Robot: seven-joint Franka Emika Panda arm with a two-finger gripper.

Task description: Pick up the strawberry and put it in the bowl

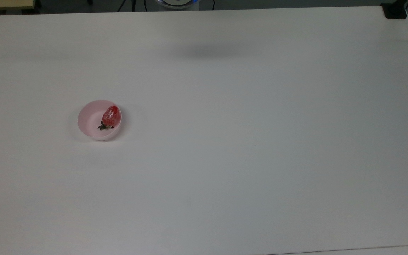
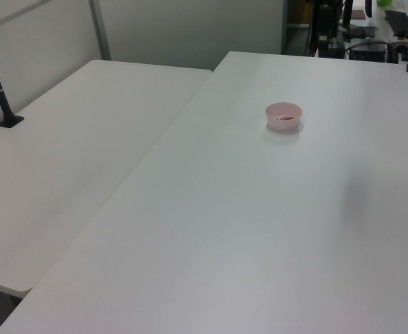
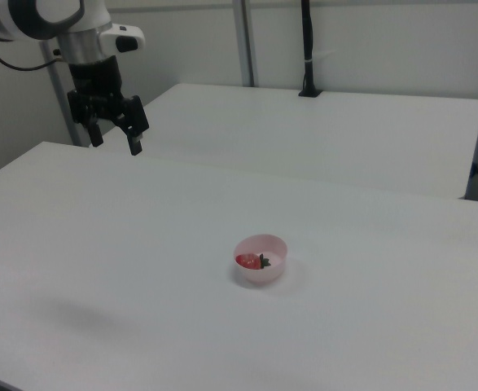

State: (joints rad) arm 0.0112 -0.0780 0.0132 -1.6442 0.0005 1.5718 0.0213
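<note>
Gripper (image 3: 115, 145) up high at right view's upper left, fingers spread wide, holding nothing, well apart from bowl (image 3: 260, 259). Strawberry (image 3: 248, 261) inside bowl, stem toward right view's right. Top view: strawberry (image 1: 111, 115) lying against bowl (image 1: 90, 119) wall, on white table (image 1: 246, 141). Left view: bowl (image 2: 283, 116) on table, red speck inside.

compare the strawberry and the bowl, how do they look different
The strawberry is glossy deep red with a dark green leafy tuft; the bowl is plain pale pink. The strawberry is an oval lying on its side and far smaller; the bowl is round, upright and open-topped. The strawberry lies inside the bowl, while the bowl rests on the white table. Both are apart from the gripper.
</note>
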